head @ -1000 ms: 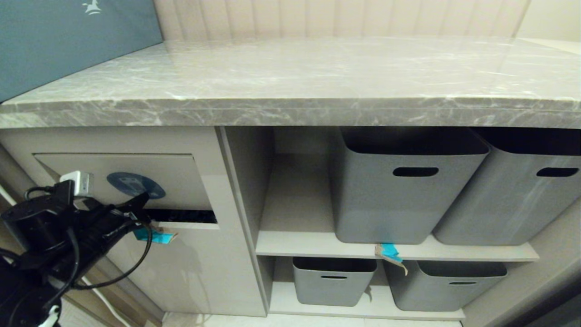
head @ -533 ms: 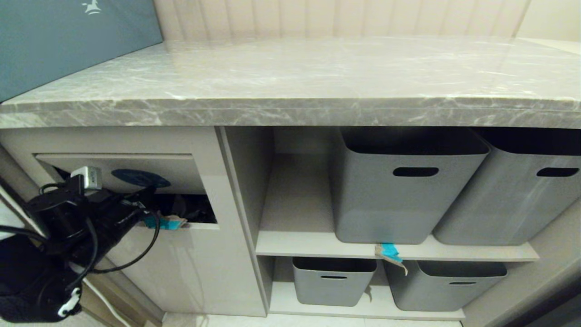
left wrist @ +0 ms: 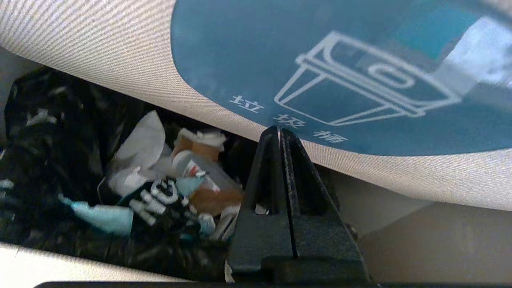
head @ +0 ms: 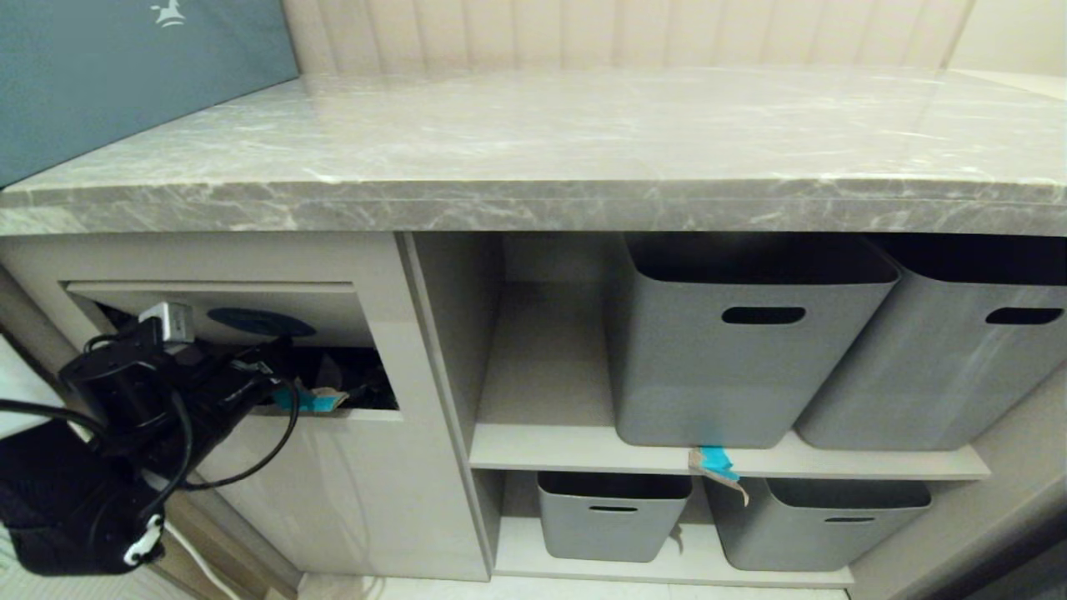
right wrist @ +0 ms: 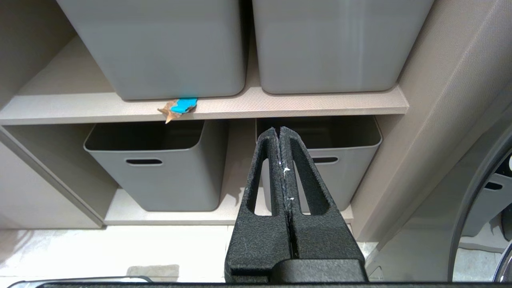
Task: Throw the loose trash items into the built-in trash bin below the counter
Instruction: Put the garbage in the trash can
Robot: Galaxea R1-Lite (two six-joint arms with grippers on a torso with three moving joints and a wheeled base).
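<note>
Under the grey marble counter (head: 533, 150), the built-in trash bin's beige flap (head: 333, 321) with its blue oval sticker (head: 261, 322) is tilted inward. My left gripper (head: 271, 371) is shut and presses against the flap just below the sticker (left wrist: 320, 60); its tips (left wrist: 279, 130) touch the panel. A turquoise-and-cardboard scrap (head: 308, 400) hangs from it over the opening's lower lip. A second scrap (head: 715, 462) lies on the shelf edge under a grey tub, also visible as the scrap (right wrist: 181, 106) in the right wrist view. My right gripper (right wrist: 279, 130) is parked low, shut and empty.
Inside the bin a black liner holds crumpled rubbish (left wrist: 160, 180). Two large grey tubs (head: 733, 342) (head: 942, 350) stand on the upper shelf, two smaller ones (head: 613, 512) (head: 817, 521) below. A teal box (head: 125, 75) sits on the counter's left.
My left gripper has pushed forward with the scrap. The flap has swung further inward, widening the dark opening. The scrap has moved from in front of the cabinet to the opening's lip.
</note>
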